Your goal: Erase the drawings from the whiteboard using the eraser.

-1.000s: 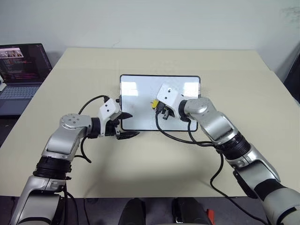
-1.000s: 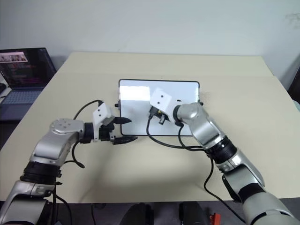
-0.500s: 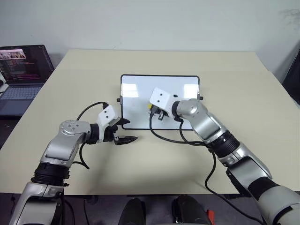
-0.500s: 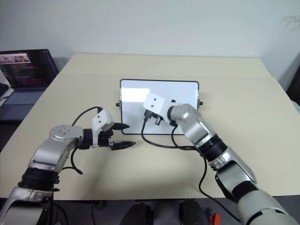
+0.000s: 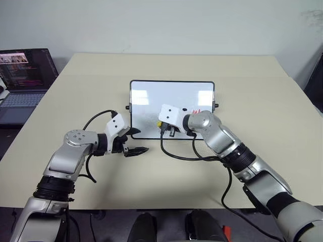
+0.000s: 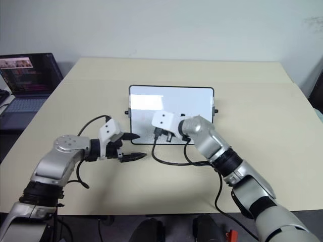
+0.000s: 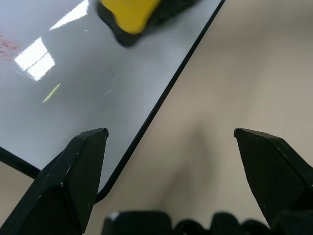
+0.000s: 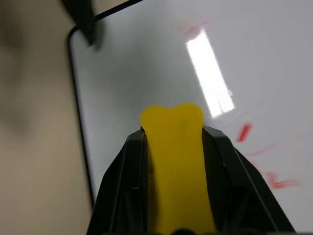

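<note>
Right gripper (image 8: 173,147) clamps eraser (image 8: 173,147) on whiteboard (image 5: 146,101); press flat, sweep toward red drawings (image 8: 244,132). Left gripper (image 5: 135,141) spread, empty, at board's near-left corner.

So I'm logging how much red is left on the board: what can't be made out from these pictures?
- Drawings: smeared red traces in the right wrist view; shapes blurred.
- Whiteboard: in the head views the right gripper and its arm cover the lower middle.
- Eraser: the dark underside faces away; contact with the board can't be told.
- Laptop: cut by the picture's edge; screen text too small.
</note>
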